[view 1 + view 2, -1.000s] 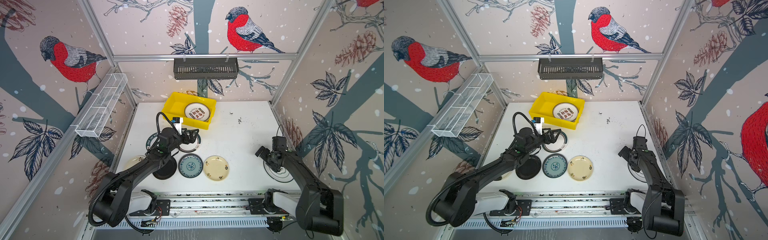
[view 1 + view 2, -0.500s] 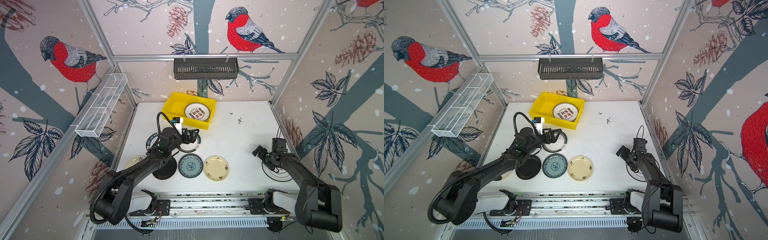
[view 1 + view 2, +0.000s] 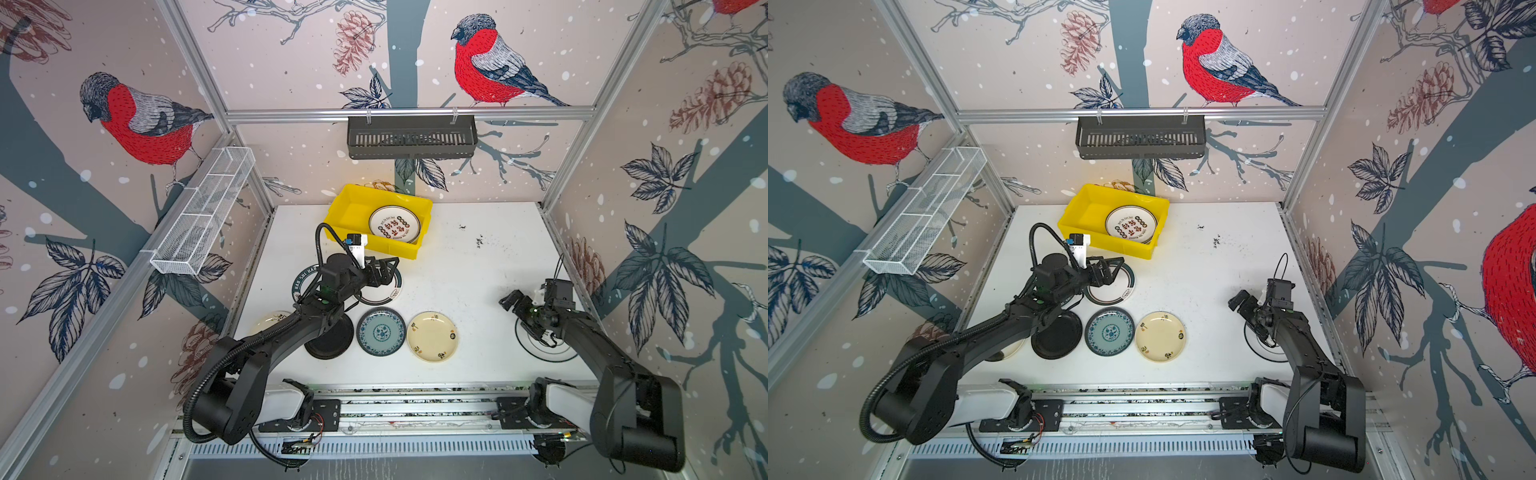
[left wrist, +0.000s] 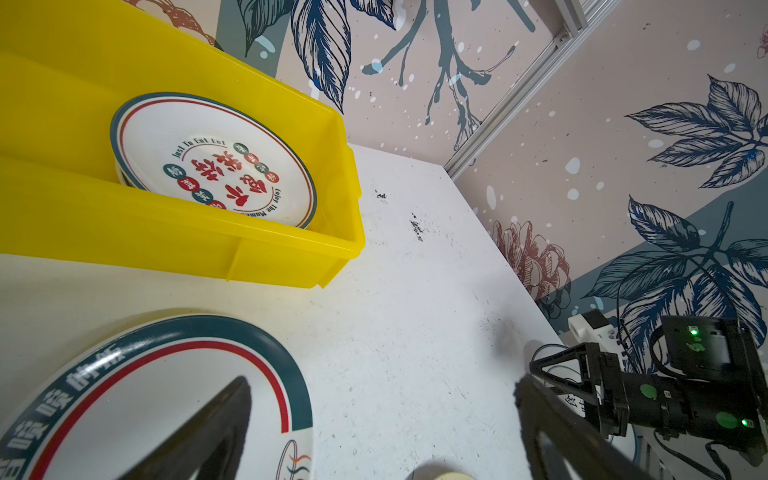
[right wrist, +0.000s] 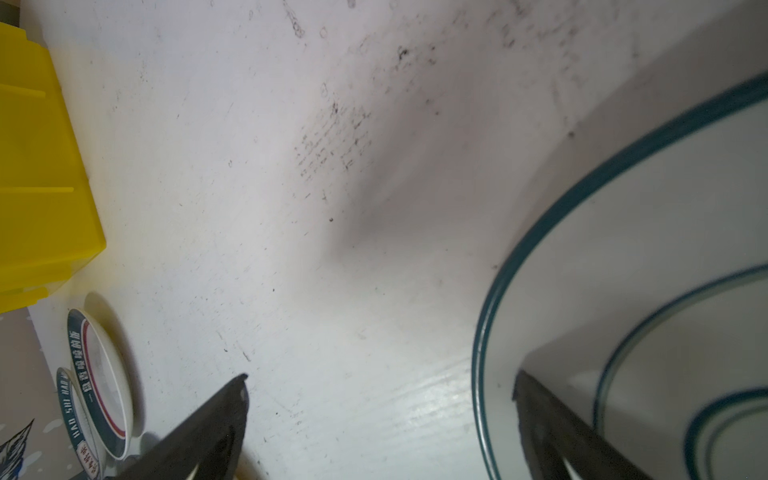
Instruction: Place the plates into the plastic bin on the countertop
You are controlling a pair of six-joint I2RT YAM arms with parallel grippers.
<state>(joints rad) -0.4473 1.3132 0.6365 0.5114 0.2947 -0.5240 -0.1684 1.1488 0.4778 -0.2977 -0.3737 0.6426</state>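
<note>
The yellow plastic bin (image 3: 353, 208) (image 3: 1088, 212) stands at the back of the countertop (image 3: 457, 270), with a white plate with red characters (image 3: 395, 224) (image 4: 208, 166) inside. My left gripper (image 3: 386, 270) (image 4: 382, 382) is open well above a white lettered-rim plate (image 3: 392, 293) (image 4: 145, 395), one finger over it, the other over bare countertop. In front lie a black plate (image 3: 328, 345), a blue-patterned plate (image 3: 381, 331) and a cream floral plate (image 3: 433, 336). My right gripper (image 3: 513, 301) (image 5: 380, 376) is open and empty at the edge of a white teal-ringed plate (image 3: 544, 353) (image 5: 623, 270).
A second lettered-rim plate (image 3: 301, 282) and a cream plate (image 3: 270, 322) lie partly under the left arm. A dark slotted basket (image 3: 411, 137) hangs on the back wall. A white wire tray (image 3: 203, 220) hangs on the left wall. Aluminium rails edge the front.
My right gripper has shifted slightly left, toward the middle of the countertop. The teal-ringed plate has slid left with it. The left arm and the other plates have stayed put.
</note>
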